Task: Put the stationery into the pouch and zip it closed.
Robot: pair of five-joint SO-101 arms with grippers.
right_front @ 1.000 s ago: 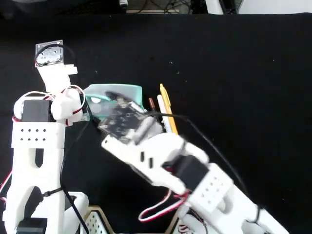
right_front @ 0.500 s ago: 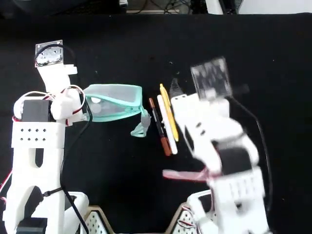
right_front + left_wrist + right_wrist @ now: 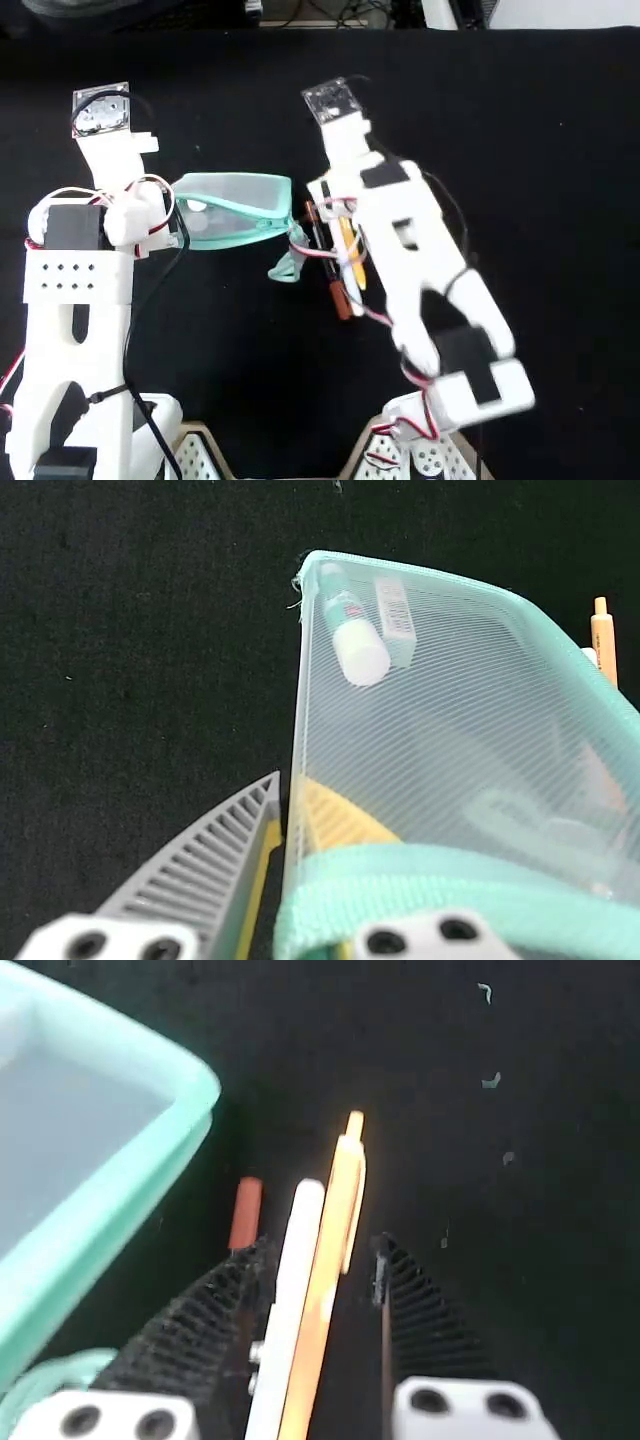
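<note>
Black table (image 3: 520, 120) carries everything. Left claw (image 3: 292, 815) is clenched on the rim of the mint pouch (image 3: 235, 205), seemingly to steady it with its mouth along the near side. Right claw (image 3: 322, 1250) hangs released, jaws straddling the white pen (image 3: 295, 1260) and yellow pen (image 3: 337, 1215), apparently lined up for a pinch. A brown pen (image 3: 245, 1212) lies just beside.

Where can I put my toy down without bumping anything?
The black table is bare to the right of the right arm and along the far strip beyond the pouch. It is crowded between pouch and pens, where the right tool straddles two pens.
</note>
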